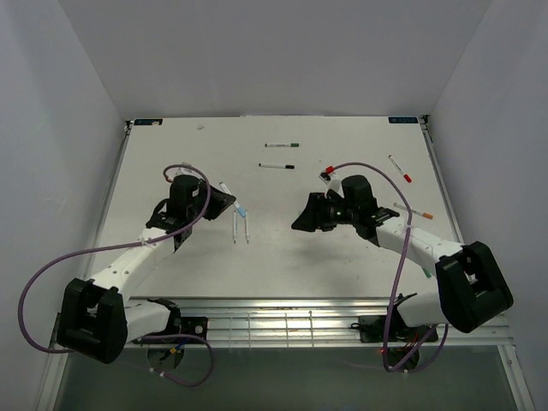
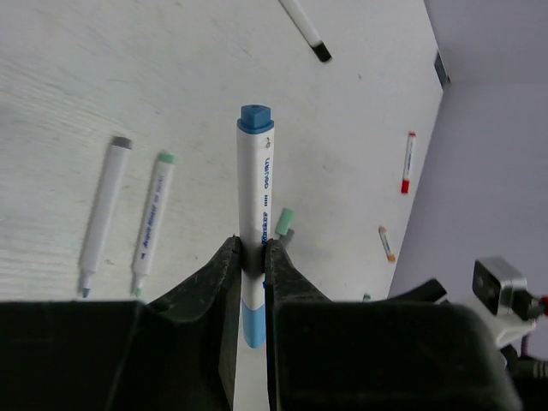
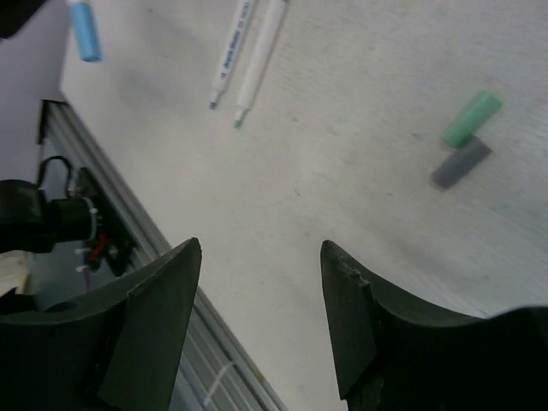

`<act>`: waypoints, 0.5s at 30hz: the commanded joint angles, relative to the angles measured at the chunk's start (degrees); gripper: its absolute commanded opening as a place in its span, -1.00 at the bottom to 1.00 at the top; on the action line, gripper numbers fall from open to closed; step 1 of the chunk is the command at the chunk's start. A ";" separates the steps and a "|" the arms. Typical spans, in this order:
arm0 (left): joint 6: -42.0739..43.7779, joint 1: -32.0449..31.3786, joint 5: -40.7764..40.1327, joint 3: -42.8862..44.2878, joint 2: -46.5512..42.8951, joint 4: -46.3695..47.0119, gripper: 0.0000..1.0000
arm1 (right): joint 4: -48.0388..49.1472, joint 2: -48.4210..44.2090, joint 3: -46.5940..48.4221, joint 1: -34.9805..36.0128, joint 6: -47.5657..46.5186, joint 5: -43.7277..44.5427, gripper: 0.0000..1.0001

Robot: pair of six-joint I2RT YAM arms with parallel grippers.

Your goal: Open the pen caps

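My left gripper is shut on the barrel of a white pen. That pen has a dark blue tail end and its light blue cap still on, sticking out near the jaws. Two uncapped white pens lie side by side on the table. A loose green cap and a grey cap rest together beside them. My right gripper hovers open over the table with nothing between its fingers.
Capped pens lie farther back: a green-capped one, a black-capped one, a red-capped one and an orange-tipped one. The metal rail runs along the table's near edge.
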 commanded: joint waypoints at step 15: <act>4.41 -15.72 4.62 -4.78 0.08 22.07 -1.00 | 33.34 11.29 2.65 7.57 20.31 -11.88 0.37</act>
